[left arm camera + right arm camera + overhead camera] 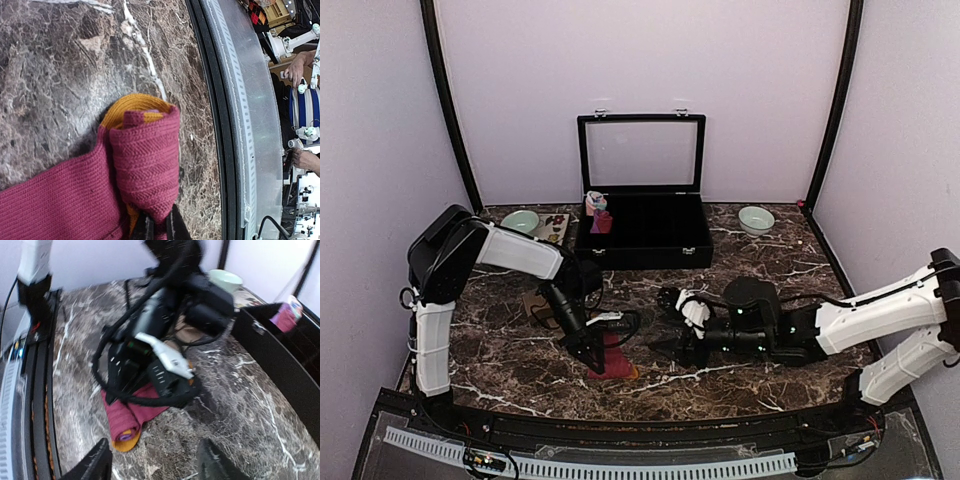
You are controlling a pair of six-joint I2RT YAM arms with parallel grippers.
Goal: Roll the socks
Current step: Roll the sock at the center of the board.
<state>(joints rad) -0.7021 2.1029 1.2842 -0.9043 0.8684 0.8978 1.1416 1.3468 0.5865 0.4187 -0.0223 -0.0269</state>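
My left gripper (155, 229) clamps the half-rolled maroon sock (145, 165) near the tabletop's (770, 375) front edge so that it can't unroll, while my right gripper (155, 462) gapes empty.

Robotics lab: lilac walls (640, 60) are enclosing a marble table (770, 370); beyond the left gripper (159, 227), a person's hand (296, 70) is showing amid gear (302, 107).

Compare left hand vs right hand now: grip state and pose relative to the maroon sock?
Grip: the left hand is shut on the partly rolled maroon sock; the right hand is open and holds nothing.
Position: the left hand is on the sock's roll; the right hand sits beside it, not touching.
Pose: the left hand angles downward; the right hand is raised, nearly level.
Shared: both point at that sock.
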